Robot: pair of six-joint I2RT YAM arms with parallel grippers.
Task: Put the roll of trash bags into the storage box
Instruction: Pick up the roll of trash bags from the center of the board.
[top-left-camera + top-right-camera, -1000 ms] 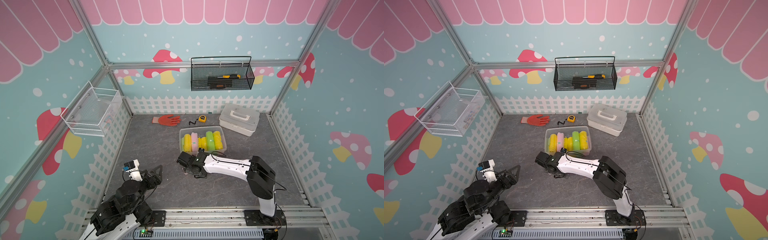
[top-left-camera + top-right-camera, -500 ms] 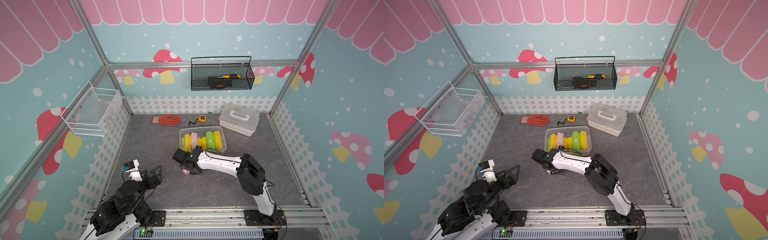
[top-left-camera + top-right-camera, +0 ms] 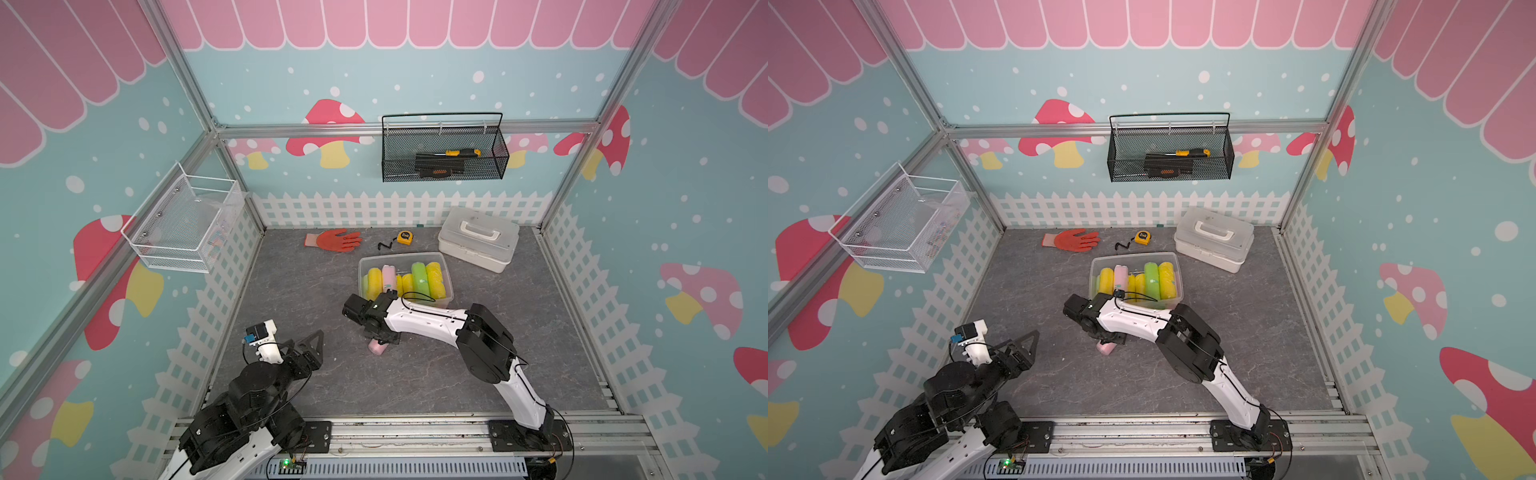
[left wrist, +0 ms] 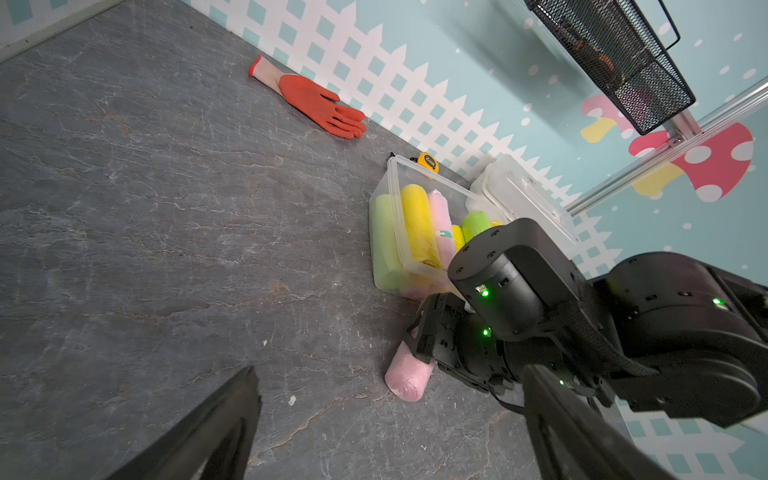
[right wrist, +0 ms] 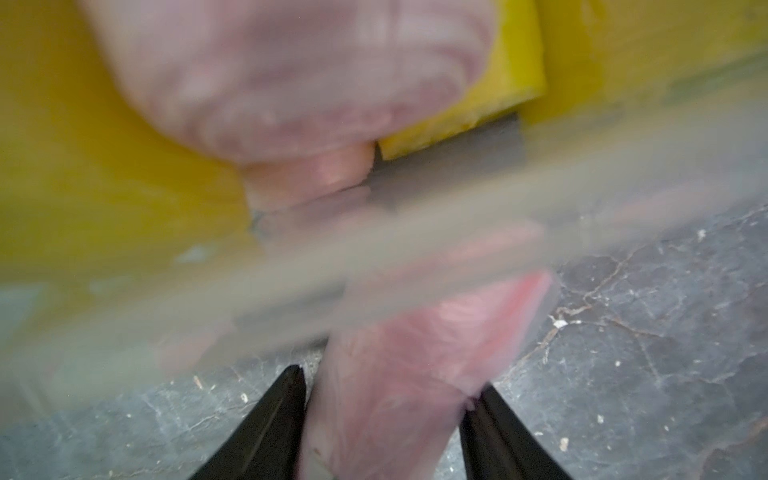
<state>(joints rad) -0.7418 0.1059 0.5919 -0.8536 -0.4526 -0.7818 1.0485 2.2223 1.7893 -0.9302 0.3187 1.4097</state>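
Right pincer [image 5: 388,378]: I see it closing on the pink trash-bag roll [image 4: 405,372] on the grey tabletop [image 3: 291,291].
Left pincer [image 4: 388,372]: spread wide.

Storage box [image 3: 444,259]: we count one.
Rolls in the storage box [image 3: 434,277]: we count seven, though they overlap and our tally may be off by one; four yellow, two green, one pink.
Roll of trash bags [image 3: 377,348] on the floor: one, pink.
White case [image 3: 478,245]: we record one.
Black mesh basket [image 3: 442,174]: one.
Screwdriver [image 3: 462,153]: one.
White wire basket [image 3: 183,226]: one.
Orange glove [image 3: 332,240]: one.
Tape measure [image 3: 404,237]: one.
Robot arms: we count two, the left arm [image 3: 257,386] and the right arm [image 3: 424,322].
Grippers: two, the left gripper [image 3: 306,345] and the right gripper [image 5: 388,380].
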